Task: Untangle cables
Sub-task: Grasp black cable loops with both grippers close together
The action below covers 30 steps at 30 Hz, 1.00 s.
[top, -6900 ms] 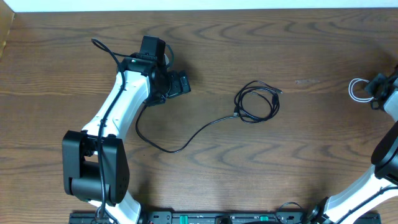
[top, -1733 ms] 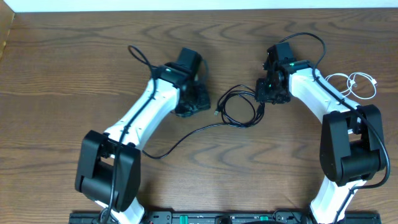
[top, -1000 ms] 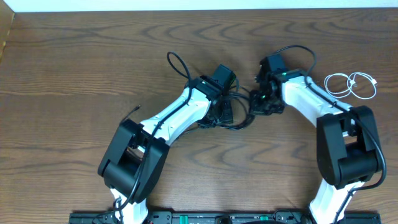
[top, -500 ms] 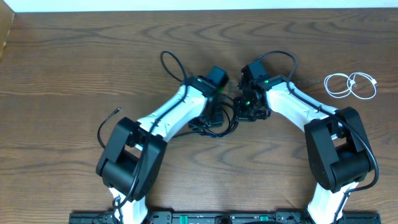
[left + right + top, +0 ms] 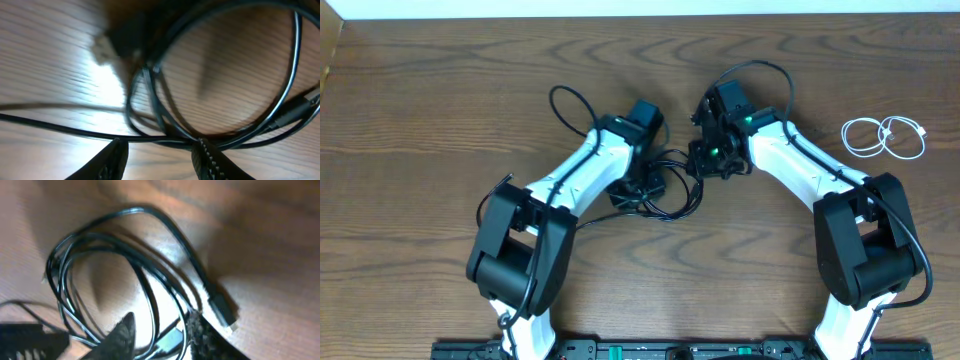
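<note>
Dark wood-grain worktop (image 5: 420, 90) all round, and both your arms are crowded into the middle of it. The black cable (image 5: 672, 208) sits in loose loops between the two wrists. Your left pincer (image 5: 638, 190) is over its left side and your right pincer (image 5: 707, 163) is at its upper right edge. Off to the right, well apart from all that, the white cable (image 5: 885, 137) lies coiled by itself.

Each arm's own thick cord arches beside it: the left arm's cord (image 5: 565, 105) and the right arm's cord (image 5: 770, 75). From overhead the wrists cover much of the bundle, so you can't count the strands there.

The left wrist view is close and blurred. The left pincer (image 5: 159, 152) is spread fairly wide, with strands crossing just past the fingertips (image 5: 202, 155) and nothing pinched. A pale plug (image 5: 105, 45) shows upper left, smeared.

In the right wrist view, the right pincer (image 5: 160, 332) is partly spread. A couple of strands run through the gap unclamped. A black plug (image 5: 220, 307) lies just beside the right-hand finger.

Against half a second ago, both wrists have moved up the worktop and your left one has slid leftward. The loops now trail out below them. The white cable hasn't budged.
</note>
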Available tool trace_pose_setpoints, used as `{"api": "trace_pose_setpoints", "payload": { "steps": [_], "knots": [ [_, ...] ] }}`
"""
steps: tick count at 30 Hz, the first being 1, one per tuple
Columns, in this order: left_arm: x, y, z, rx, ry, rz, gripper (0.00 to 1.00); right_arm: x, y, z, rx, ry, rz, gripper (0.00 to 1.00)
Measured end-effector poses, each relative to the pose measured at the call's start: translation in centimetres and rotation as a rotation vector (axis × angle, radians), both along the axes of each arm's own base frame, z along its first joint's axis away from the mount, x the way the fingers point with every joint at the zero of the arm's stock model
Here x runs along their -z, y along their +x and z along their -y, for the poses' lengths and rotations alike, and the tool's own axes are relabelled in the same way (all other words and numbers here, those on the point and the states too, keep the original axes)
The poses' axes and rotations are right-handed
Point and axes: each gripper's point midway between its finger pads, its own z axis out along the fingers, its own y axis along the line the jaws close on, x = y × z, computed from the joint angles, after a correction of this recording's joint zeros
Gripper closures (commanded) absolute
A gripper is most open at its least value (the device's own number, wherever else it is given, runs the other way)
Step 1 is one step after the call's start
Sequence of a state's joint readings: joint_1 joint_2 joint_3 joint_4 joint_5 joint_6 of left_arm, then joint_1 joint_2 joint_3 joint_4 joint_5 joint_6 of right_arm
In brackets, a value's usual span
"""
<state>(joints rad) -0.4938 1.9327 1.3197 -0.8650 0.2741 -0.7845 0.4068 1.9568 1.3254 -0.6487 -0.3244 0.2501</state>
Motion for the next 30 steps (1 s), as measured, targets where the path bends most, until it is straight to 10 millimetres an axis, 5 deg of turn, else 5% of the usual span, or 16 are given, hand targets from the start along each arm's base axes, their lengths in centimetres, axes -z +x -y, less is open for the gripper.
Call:
{"api": "trace_pose_setpoints", "payload": {
  "steps": [9, 10, 15, 22, 30],
  "knots": [
    [2.5, -3.0, 0.2, -0.032, 0.021, -0.065, 0.55, 0.1, 1.2, 0.7, -0.071, -0.064, 0.095, 0.56],
    [2.6, -2.9, 0.3, -0.039, 0.016, -0.059, 0.61, 0.1, 1.3, 0.7, -0.083, -0.068, 0.101, 0.55],
    [2.8, -1.9, 1.0, -0.058, -0.021, -0.020, 0.91, 0.2, 1.4, 1.1, -0.125, -0.097, 0.128, 0.55],
    [2.7, -0.5, 1.1, -0.011, -0.042, 0.046, 0.92, 0.5, 1.9, 2.2, -0.124, -0.166, 0.154, 0.56],
    [2.4, 4.5, -1.2, -0.017, -0.088, 0.191, 0.93, 1.5, 1.1, 2.9, -0.125, -0.196, 0.132, 0.57]
  ]
}}
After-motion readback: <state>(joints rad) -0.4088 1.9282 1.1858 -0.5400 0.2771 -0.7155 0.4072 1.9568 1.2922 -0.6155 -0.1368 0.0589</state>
